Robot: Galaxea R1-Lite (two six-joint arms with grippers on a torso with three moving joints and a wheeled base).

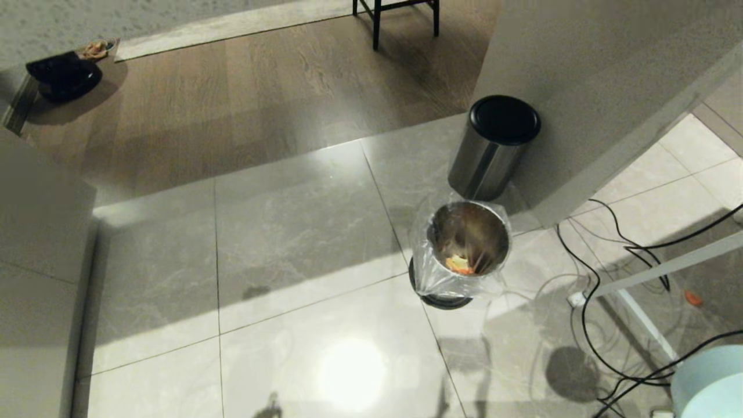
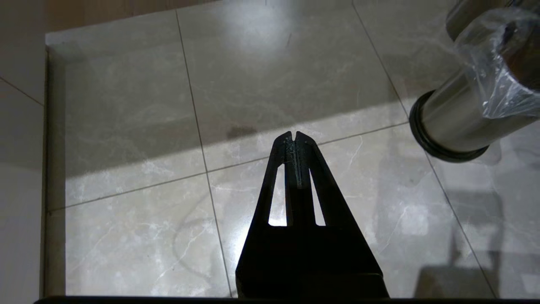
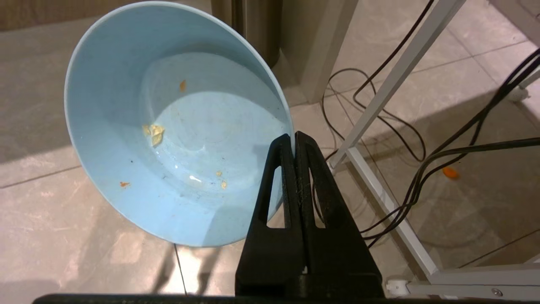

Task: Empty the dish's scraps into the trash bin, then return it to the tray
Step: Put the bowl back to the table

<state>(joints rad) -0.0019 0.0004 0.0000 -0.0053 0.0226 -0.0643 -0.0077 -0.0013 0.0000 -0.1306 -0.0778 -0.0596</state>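
Note:
The dish (image 3: pixel 168 126), a light-blue bowl, is held roughly upright over the floor, and only its edge shows in the head view's lower right corner (image 1: pixel 709 384). My right gripper (image 3: pixel 294 136) is shut on its rim. A few tiny yellow and orange crumbs (image 3: pixel 154 131) cling inside. The trash bin (image 1: pixel 464 244), shiny steel with a clear bag liner, stands on the tiles with orange and yellow scraps (image 1: pixel 460 264) at its bottom. My left gripper (image 2: pixel 294 134) hangs shut and empty over the tiles, left of the trash bin (image 2: pixel 460 118). The tray is out of view.
A steel cylinder with a black lid (image 1: pixel 493 145) stands just behind the bin by a wall corner. Black cables (image 1: pixel 598 325) and a white frame leg (image 3: pixel 388 198) lie right of the bin. One orange piece (image 3: pixel 450 172) is on the floor. Chair legs (image 1: pixel 377 23) stand far back.

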